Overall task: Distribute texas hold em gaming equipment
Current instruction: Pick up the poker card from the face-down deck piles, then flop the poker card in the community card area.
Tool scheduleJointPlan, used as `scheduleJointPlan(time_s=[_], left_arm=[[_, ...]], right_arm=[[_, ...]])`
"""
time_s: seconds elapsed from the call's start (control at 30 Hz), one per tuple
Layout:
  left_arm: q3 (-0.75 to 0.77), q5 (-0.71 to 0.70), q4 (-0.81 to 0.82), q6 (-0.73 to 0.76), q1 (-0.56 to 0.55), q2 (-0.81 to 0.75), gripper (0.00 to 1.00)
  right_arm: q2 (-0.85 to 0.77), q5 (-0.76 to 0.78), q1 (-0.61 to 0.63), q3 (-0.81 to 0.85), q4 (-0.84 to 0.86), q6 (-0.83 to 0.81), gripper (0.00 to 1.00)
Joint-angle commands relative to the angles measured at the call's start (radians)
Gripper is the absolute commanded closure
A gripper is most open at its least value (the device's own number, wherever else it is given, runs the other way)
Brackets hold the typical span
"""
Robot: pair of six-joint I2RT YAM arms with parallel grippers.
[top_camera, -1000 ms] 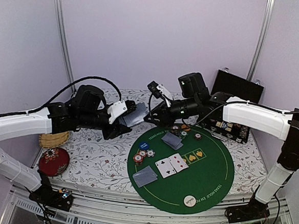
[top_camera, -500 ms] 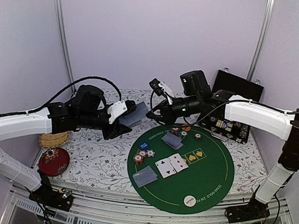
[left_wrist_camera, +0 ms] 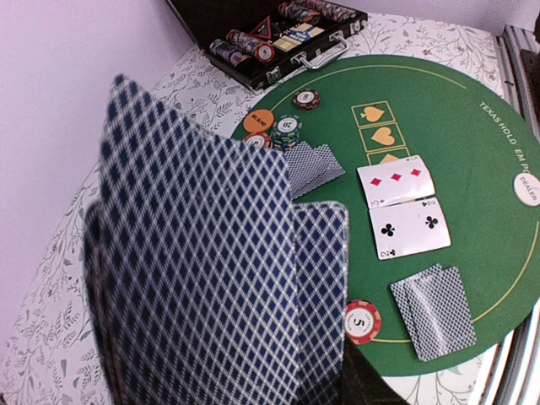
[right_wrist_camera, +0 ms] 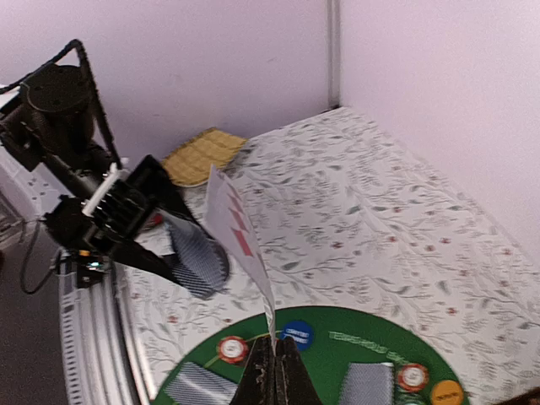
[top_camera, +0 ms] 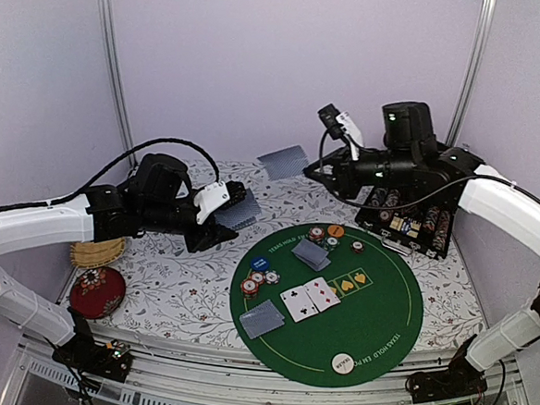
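Grey-blue-backed single card pinched aloft in right hand, beyond the green mat; left hand clamped on card stack over floral worktop.

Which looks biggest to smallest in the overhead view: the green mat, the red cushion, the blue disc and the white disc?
1. Green mat
2. Red cushion
3. Blue disc and white disc: they look about alike, and the white one sits nearer the camera, so I won't rank them.
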Motion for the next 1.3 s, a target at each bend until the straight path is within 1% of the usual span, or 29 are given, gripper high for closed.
scheduleJointPlan(time_s=[0.0, 0.07, 0.1, 0.13, 0.2, 0.3, 0.37, 0.47, 0.57, 0.63, 0.8, 0.9, 1.1, 1.27], left_arm=[[-0.001, 0.009, 0.021, 0.0, -0.001, 0.001, 0.55], [-0.001, 0.008, 0.021, 0.0, 0.0, 0.002, 0.55], [-0.001, 0.007, 0.02, -0.001, 0.0, 0.003, 0.55], [-0.001, 0.007, 0.019, 0.0, 0.0, 0.003, 0.55], [-0.001, 0.004, 0.019, -0.001, -0.001, 0.003, 0.55], [0.0, 0.006, 0.019, 0.0, 0.0, 0.004, 0.55], [0.0, 0.008, 0.018, -0.002, -0.001, 0.004, 0.55], [0.002, 0.012, 0.017, -0.004, -0.002, 0.001, 0.55], [0.0, 0.013, 0.016, -0.001, -0.005, -0.006, 0.55], [-0.001, 0.007, 0.015, -0.001, -0.007, -0.008, 0.55], [-0.002, 0.01, 0.019, 0.0, -0.009, -0.007, 0.55], [0.0, 0.013, 0.017, -0.001, -0.009, -0.004, 0.55], [-0.001, 0.006, 0.015, 0.002, -0.009, -0.003, 0.55], [0.0, 0.007, 0.016, 0.0, -0.009, 0.001, 0.55]], right_arm=[[-0.176, 0.267, -0.073, -0.108, -0.053, -0.195, 0.99], [-0.227, 0.39, -0.076, -0.197, -0.042, -0.312, 0.99], [-0.242, 0.429, -0.076, -0.247, -0.037, -0.368, 0.99], [-0.252, 0.471, -0.076, -0.297, -0.027, -0.46, 0.99], [-0.257, 0.556, -0.077, -0.394, 0.024, -0.567, 0.99], [-0.234, 0.603, -0.077, -0.527, 0.135, -0.729, 0.98], [-0.199, 0.622, -0.078, -0.581, 0.225, -0.786, 0.99], [-0.156, 0.61, -0.083, -0.662, 0.364, -0.881, 0.98], [-0.122, 0.538, -0.084, -0.734, 0.437, -0.962, 0.99], [-0.105, 0.501, -0.084, -0.774, 0.43, -1.038, 0.99], [-0.088, 0.478, -0.085, -0.849, 0.436, -1.142, 0.99], [-0.064, 0.476, -0.088, -0.874, 0.459, -1.165, 0.99], [-0.011, 0.476, -0.09, -0.905, 0.427, -1.241, 0.98], [-0.009, 0.473, -0.09, -0.916, 0.398, -1.296, 0.98]])
